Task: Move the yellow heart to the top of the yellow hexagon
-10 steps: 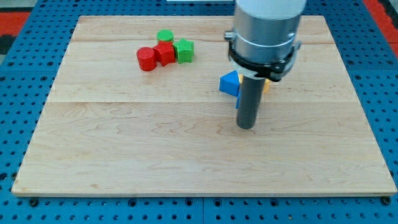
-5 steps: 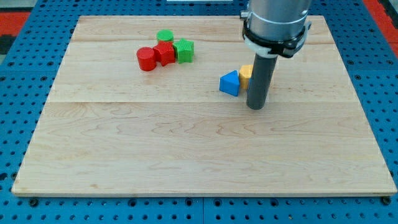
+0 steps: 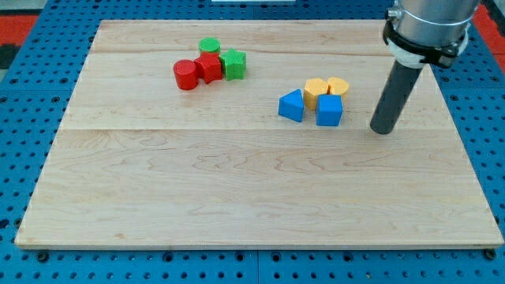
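The yellow hexagon [image 3: 315,92] sits right of the board's middle, touching the yellow heart [image 3: 338,87] on its right side. A blue cube [image 3: 329,110] lies just below the two yellow blocks, and a blue triangular block [image 3: 291,106] lies to the left of the hexagon. My tip [image 3: 382,130] stands on the board to the right of the blue cube and below-right of the heart, apart from all the blocks.
A cluster at the view's upper left holds a red cylinder [image 3: 186,75], a red block [image 3: 209,67], a green cylinder [image 3: 209,46] and a green block [image 3: 233,64]. The wooden board [image 3: 237,197] lies on a blue pegboard.
My tip has slid to the right and slightly up, from in front of the blue and yellow blocks to a spot clear of them, uncovering the blue cube and the heart.
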`<move>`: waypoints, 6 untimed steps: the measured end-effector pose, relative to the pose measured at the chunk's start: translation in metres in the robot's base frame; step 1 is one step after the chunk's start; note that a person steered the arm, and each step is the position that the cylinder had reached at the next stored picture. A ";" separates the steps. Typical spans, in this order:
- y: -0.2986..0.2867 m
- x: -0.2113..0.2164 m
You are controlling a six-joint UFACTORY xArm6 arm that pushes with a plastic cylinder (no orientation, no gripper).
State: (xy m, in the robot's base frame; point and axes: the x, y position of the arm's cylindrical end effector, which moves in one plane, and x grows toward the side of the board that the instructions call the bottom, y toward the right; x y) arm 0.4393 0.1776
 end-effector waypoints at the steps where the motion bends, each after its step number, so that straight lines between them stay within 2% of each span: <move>1: -0.011 -0.008; 6: -0.040 -0.100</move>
State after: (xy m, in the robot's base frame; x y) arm 0.3395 0.1373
